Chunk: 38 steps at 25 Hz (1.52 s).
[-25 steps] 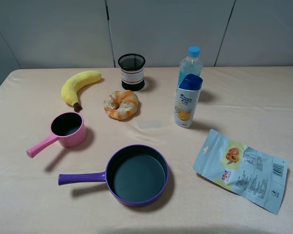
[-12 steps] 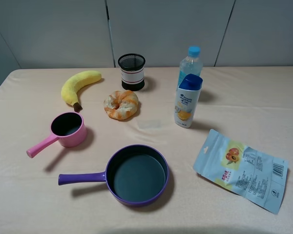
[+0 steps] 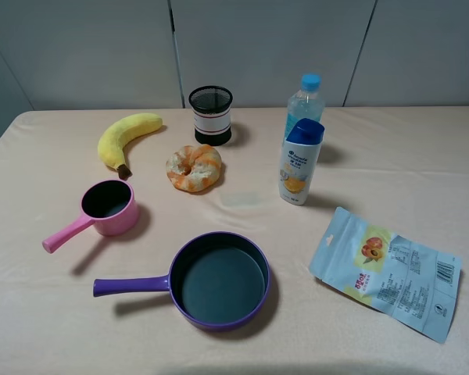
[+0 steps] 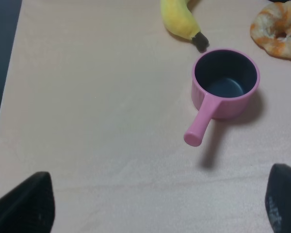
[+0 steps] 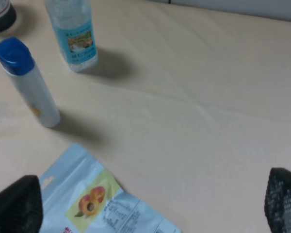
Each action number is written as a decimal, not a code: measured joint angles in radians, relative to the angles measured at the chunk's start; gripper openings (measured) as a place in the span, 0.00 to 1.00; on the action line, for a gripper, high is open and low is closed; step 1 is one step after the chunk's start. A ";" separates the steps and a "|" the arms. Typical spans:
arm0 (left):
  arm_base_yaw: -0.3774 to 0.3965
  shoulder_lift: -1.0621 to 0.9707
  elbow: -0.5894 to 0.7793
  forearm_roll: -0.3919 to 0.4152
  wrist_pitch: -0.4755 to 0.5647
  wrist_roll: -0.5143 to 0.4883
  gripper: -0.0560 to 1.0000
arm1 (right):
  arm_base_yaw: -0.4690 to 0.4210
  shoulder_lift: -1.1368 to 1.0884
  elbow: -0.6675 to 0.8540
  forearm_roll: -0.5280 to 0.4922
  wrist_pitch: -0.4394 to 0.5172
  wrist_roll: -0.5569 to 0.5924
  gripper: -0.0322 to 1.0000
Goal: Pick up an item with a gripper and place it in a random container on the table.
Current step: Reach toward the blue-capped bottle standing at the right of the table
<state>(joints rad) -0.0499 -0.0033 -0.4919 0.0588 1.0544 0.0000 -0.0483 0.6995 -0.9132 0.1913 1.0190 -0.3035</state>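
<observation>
Cloth, pale beige-pink and faintly creased, covers the table [image 3: 422, 156], and the counting starts with two bottles. The white plastic bottle [image 3: 300, 164], blue flip cap, orange label art, stands upright right of centre. Just behind it stands the clear water bottle [image 3: 305, 98] with its light-blue cap. Two pans next: the round purple pan [image 3: 223, 281] sits near the front edge, long handle pointing left, its dark inside in full view. The small pink saucepan [image 3: 109, 208] lies to its left and further back, its inside dark as well. One black mesh cup [image 3: 211, 116] with a white band stands at the back; its inside cannot be made out. One curved yellow banana [image 3: 125, 137], one ring-shaped orange-and-white pastry [image 3: 194, 167] and one flat, glossy pale-blue pouch [image 3: 384, 270] at front right complete the spread. Over to the wrists: the left gripper [image 4: 153, 206] hangs above the saucepan side, fingers spread wide with nothing between them. The right gripper [image 5: 148, 204] is likewise wide open over the pouch and holds nothing.
</observation>
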 joint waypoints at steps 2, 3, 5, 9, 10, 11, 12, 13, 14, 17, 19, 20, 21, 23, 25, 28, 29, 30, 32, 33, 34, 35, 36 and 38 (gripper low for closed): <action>0.000 0.000 0.000 0.000 0.000 0.000 0.88 | 0.000 0.047 -0.031 0.015 0.005 -0.027 0.70; 0.000 0.000 0.000 0.000 0.000 0.000 0.88 | 0.000 0.073 -0.047 0.020 0.012 -0.039 0.70; 0.000 0.000 0.000 0.000 0.000 0.000 0.88 | -0.001 0.122 -0.077 0.025 0.030 -0.062 0.70; 0.000 0.000 0.000 0.000 0.000 0.000 0.88 | 0.001 0.225 -0.136 0.047 0.073 -0.126 0.70; 0.000 0.000 0.000 0.000 0.000 0.000 0.88 | 0.004 0.251 -0.150 0.054 0.079 -0.141 0.70; 0.000 0.000 0.000 0.000 0.000 0.000 0.88 | 0.013 0.277 -0.162 0.054 0.084 -0.151 0.70; 0.000 0.000 0.000 0.000 0.000 0.000 0.88 | 0.028 0.297 -0.179 0.054 0.092 -0.158 0.70; 0.000 0.000 0.000 0.000 0.000 0.000 0.88 | 0.047 0.322 -0.196 0.050 0.099 -0.160 0.70; 0.000 0.000 0.000 0.000 0.000 0.000 0.88 | 0.068 0.348 -0.212 0.042 0.104 -0.163 0.70; 0.000 0.000 0.000 0.000 0.000 0.000 0.88 | 0.135 0.424 -0.277 -0.009 0.127 -0.166 0.70; 0.000 0.000 0.000 0.000 0.000 0.000 0.88 | 0.178 0.473 -0.318 -0.042 0.145 -0.167 0.70; 0.000 0.000 0.000 0.000 0.000 0.000 0.88 | 0.201 0.500 -0.340 -0.059 0.152 -0.167 0.70; 0.000 0.000 0.000 0.000 0.000 0.000 0.88 | 0.223 0.525 -0.358 -0.070 0.156 -0.167 0.70; 0.000 0.000 0.000 0.000 0.000 0.000 0.88 | 0.258 0.569 -0.394 -0.087 0.162 -0.166 0.70; 0.000 0.000 0.000 0.000 0.000 0.000 0.88 | 0.285 0.616 -0.421 -0.094 0.170 -0.166 0.70; 0.000 0.000 0.000 0.000 0.000 0.000 0.88 | 0.323 0.678 -0.457 -0.101 0.171 -0.166 0.70; 0.000 0.000 0.000 0.000 0.000 0.000 0.88 | 0.333 0.700 -0.464 -0.105 0.172 -0.166 0.70; 0.000 0.000 0.000 0.000 0.000 0.000 0.88 | 0.346 0.718 -0.470 -0.110 0.172 -0.166 0.70; 0.000 0.000 0.000 0.000 0.000 0.000 0.88 | 0.367 0.759 -0.477 -0.118 0.171 -0.166 0.70; 0.000 0.000 0.000 0.000 0.000 0.000 0.88 | 0.376 0.780 -0.477 -0.121 0.171 -0.166 0.70; 0.000 0.000 0.000 0.000 0.000 0.000 0.88 | 0.382 0.797 -0.477 -0.121 0.171 -0.166 0.70; 0.000 0.000 0.000 0.000 0.000 0.000 0.88 | 0.385 0.816 -0.477 -0.121 0.171 -0.166 0.70; 0.000 0.000 0.000 0.000 0.000 0.000 0.88 | 0.385 0.835 -0.477 -0.121 0.171 -0.166 0.70; 0.000 0.000 0.000 0.000 0.000 0.000 0.88 | 0.385 0.868 -0.478 -0.121 0.169 -0.166 0.70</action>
<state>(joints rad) -0.0499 -0.0033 -0.4919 0.0588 1.0544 0.0000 0.3369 1.5673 -1.3915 0.0702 1.1881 -0.4695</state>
